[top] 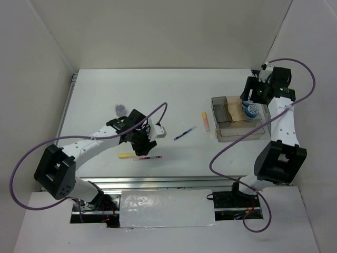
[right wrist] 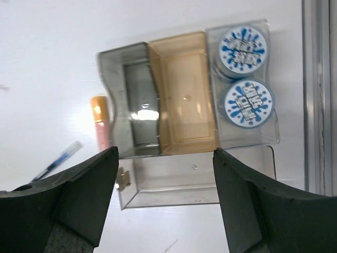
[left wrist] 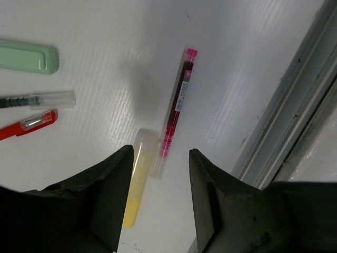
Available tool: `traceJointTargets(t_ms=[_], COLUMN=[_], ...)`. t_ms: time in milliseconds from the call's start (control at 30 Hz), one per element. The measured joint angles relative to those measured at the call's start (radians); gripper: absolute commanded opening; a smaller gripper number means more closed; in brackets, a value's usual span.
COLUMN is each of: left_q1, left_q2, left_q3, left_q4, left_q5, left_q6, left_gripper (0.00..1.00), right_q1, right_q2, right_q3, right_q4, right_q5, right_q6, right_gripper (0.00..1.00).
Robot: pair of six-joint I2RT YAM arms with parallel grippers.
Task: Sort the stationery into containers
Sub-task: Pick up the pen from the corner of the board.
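My left gripper (top: 141, 143) (left wrist: 160, 153) hovers open low over the table. The lower end of a pink-red pen (left wrist: 176, 108) (top: 150, 157) shows between its fingers, and a yellow highlighter (left wrist: 136, 184) (top: 126, 156) lies by the left finger. Off to the left lie a green highlighter (left wrist: 29, 57), a clear-barrelled dark pen (left wrist: 37, 99) and a red pen (left wrist: 26, 124). My right gripper (top: 250, 97) (right wrist: 166, 153) is open and empty above the clear brownish container (right wrist: 195, 179) (top: 234, 132). Two blue tape rolls (right wrist: 242, 45) (right wrist: 247, 103) sit in its end compartment. An orange highlighter (right wrist: 100, 126) (top: 205, 122) and a blue pen (right wrist: 55, 163) (top: 184, 133) lie outside it.
A grey-patterned tape roll (top: 120, 110) rests on the table behind the left arm. An aluminium rail (left wrist: 284, 116) (top: 158, 182) runs along the near table edge, close to the pink-red pen. White walls enclose the table on three sides.
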Motion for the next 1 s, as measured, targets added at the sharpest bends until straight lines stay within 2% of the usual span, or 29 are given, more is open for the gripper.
traceJointTargets(t_ms=[333,833,1000], left_q1=[-0.057,-0.074,-0.080], left_q2=[0.157,0.175,0.193], left_q3=[0.000,-0.064,-0.074], left_q4=[0.049,0.105,0.120], left_q5=[-0.126,-0.120,-0.104], left_q6=[0.029,0.074,0.071], left_gripper=[0.51,0.49,0.45], right_q1=[-0.019,-0.020,-0.020], right_q2=[-0.154,-0.187,-0.232], right_q3=[0.038,0.038,0.038], right_q4=[-0.091,-0.158,-0.163], right_q5=[-0.170,-0.310,-0.371], right_q6=[-0.039,-0.076,-0.111], right_gripper=[0.78,0.78,0.77])
